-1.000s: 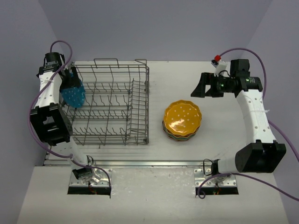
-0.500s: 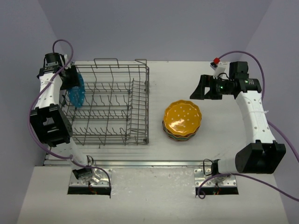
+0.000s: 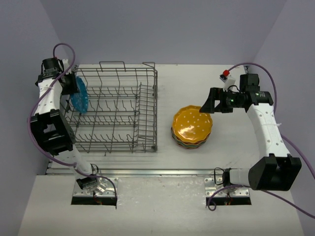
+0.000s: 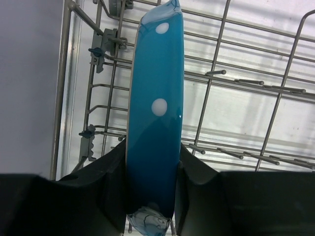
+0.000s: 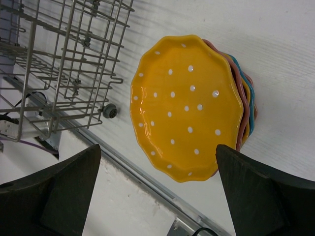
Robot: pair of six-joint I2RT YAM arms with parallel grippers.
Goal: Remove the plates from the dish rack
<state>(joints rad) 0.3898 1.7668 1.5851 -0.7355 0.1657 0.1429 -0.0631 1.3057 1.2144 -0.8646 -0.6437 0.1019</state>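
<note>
A blue plate (image 3: 78, 97) with white dots stands on edge at the far left end of the grey wire dish rack (image 3: 118, 110). My left gripper (image 3: 71, 84) is shut on its rim. In the left wrist view the blue plate (image 4: 155, 123) runs edge-on between both black fingers (image 4: 110, 172), which press on its two faces above the dish rack (image 4: 236, 83). On the table to the right of the rack, several plates lie stacked (image 3: 192, 127), with an orange-yellow one (image 5: 187, 108) on top. My right gripper (image 3: 210, 96) hovers open just right of the stack and holds nothing.
The rack's raised right side (image 3: 147, 113) stands between its tines and the stack. A metal rail (image 3: 147, 172) runs along the table's near edge. Purple cables loop from both arms. Walls close in on the left and right.
My left gripper has closed on the blue plate. My right arm has shifted slightly nearer to the plate stack, still open.
</note>
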